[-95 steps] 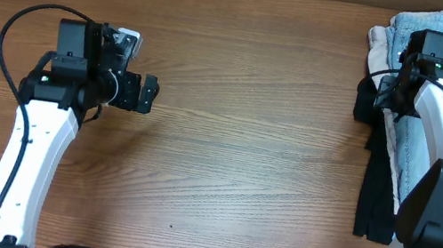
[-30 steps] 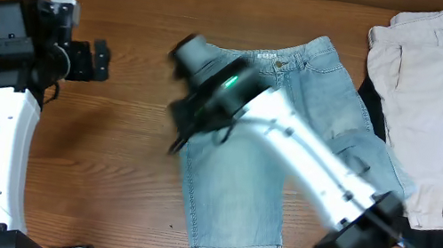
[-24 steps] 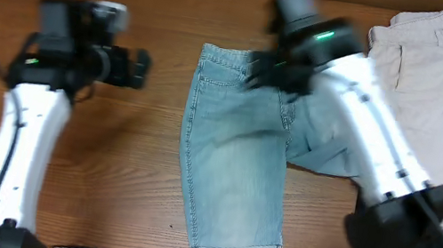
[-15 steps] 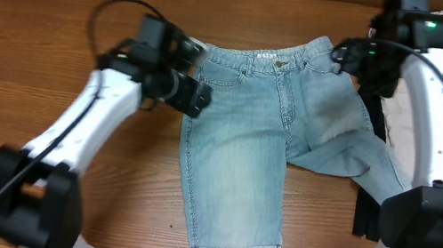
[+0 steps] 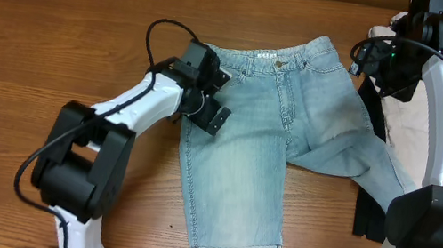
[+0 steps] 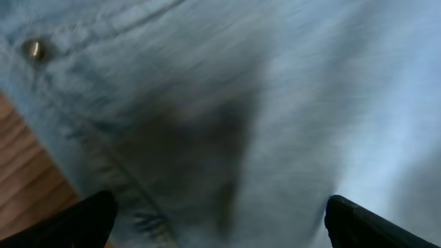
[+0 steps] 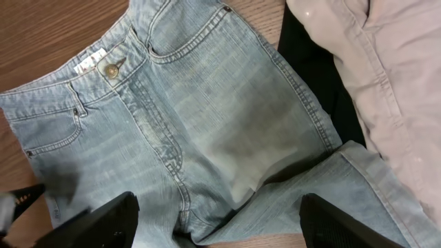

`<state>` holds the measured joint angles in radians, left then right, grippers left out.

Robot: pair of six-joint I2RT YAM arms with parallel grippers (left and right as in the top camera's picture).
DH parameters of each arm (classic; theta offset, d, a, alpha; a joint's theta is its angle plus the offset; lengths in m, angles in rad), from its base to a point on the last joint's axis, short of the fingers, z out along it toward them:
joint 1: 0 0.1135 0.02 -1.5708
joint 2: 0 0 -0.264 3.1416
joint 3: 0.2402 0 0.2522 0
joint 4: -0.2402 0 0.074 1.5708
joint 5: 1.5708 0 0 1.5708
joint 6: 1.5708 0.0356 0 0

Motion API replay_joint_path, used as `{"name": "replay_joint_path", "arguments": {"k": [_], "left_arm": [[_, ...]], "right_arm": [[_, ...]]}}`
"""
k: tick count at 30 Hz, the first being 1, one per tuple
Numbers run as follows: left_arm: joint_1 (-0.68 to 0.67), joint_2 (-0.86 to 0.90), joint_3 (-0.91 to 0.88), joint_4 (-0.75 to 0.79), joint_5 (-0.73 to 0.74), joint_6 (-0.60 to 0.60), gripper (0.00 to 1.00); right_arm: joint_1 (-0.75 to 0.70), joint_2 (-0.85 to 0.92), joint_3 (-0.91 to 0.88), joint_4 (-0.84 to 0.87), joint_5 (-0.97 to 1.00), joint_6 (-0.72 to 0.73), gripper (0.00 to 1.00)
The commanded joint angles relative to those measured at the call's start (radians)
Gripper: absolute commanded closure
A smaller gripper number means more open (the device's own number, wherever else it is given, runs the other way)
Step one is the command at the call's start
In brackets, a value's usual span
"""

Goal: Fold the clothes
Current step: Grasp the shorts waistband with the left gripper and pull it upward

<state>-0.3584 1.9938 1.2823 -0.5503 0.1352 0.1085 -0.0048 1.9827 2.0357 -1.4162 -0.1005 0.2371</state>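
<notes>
overhead view of a wooden table [image 5: 58, 25] with faded blue denim shorts [image 5: 245, 146] spread flat in the middle, front side up, waistband [image 5: 273, 58] toward the far edge. one leg runs straight down to the near edge – that is the long axis – while the other leg splays out to the right, toward a pile of beige cloth [image 7: 386, 76] and black cloth [image 7: 310, 69]. the left claw [image 5: 209, 108] is close over the shorts' left hip, just below the waistband, fingers spread wide, gripping nothing. the right claw [image 5: 369, 63] sits off the right end of the waistband, by the pile – also wide and empty. the splayed leg lies nearer the right arm, so straightening it likely falls to that side.
</notes>
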Motion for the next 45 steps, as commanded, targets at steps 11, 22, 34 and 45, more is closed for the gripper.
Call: {"name": "replay_joint_path", "arguments": {"k": [11,22,34,45], "left_arm": [[0.194,0.114,0.046,0.085,-0.168,-0.136,0.00],[0.468,0.114,0.214,0.042,-0.100,-0.130,0.00],[0.434,0.114,0.587,-0.423,-0.050,-0.087,0.00],[0.430,0.114,0.863,-0.700,0.042,-0.086,0.00]], "right_arm": [[0.005,-0.050,-0.003,-0.018,0.031,-0.005,0.22],[0.038,-0.048,-0.145,0.032,-0.041,-0.002,0.24],[0.154,-0.047,-0.465,0.287,-0.049,-0.063,0.27],[0.154,-0.047,-0.757,0.613,-0.152,-0.114,0.36]]}}
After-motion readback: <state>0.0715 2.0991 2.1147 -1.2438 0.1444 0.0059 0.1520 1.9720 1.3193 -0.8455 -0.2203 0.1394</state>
